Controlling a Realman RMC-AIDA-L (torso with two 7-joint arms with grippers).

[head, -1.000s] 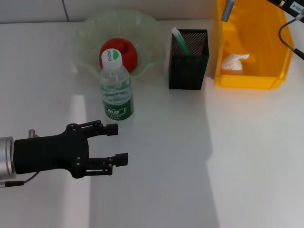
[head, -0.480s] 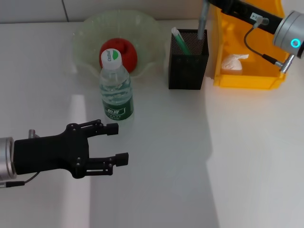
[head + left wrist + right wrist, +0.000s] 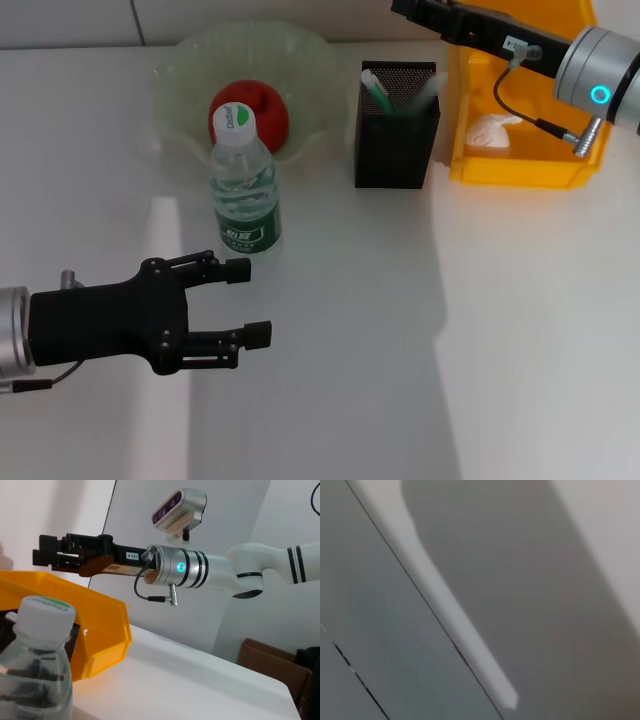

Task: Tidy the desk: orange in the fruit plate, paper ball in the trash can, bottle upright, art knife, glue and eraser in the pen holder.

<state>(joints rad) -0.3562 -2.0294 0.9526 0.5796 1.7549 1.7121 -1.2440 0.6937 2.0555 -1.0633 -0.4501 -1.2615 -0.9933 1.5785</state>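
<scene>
- Head view: one orange (image 3: 262, 112) lay in the one fruit plate (image 3: 190, 60). One bottle (image 3: 244, 185) stood upright on the tabletop (image 3: 400, 330), just in front of the plate, cap up and long axis vertical.
- Head view: one paper ball (image 3: 490, 132) lay inside the one trash can (image 3: 560, 120). One pen holder (image 3: 397, 125) stood between plate and can. Two slim items leaned inside it, one with a green body (image 3: 378, 90) and one pale (image 3: 428, 92). No eraser was visible on the tabletop.
- Head view: the left pincer (image 3: 255, 300) hovered released and empty, fingers spread, near the bottle and on the robot's side of it. The bottle lay forward of it, toward the plate.
- Head view: the right pincer (image 3: 410, 10) was at the far edge, above and just behind the pen holder. Its grip state could not be told here. The right arm was clearly the nearer one to the holder and the can.
- Left wrist view: the bottle cap (image 3: 44, 616) was close in the foreground with the trash can behind it. The right pincer (image 3: 42, 556) was raised above the can's rim. Whether it was released or clenched could not be told.
- Right wrist view: only blurred grey and white surfaces; no task item or finger was identifiable.
- Judgement: most items appeared already placed. Any remaining drop would turn on the holder's mouth lying directly below the right pincer.
</scene>
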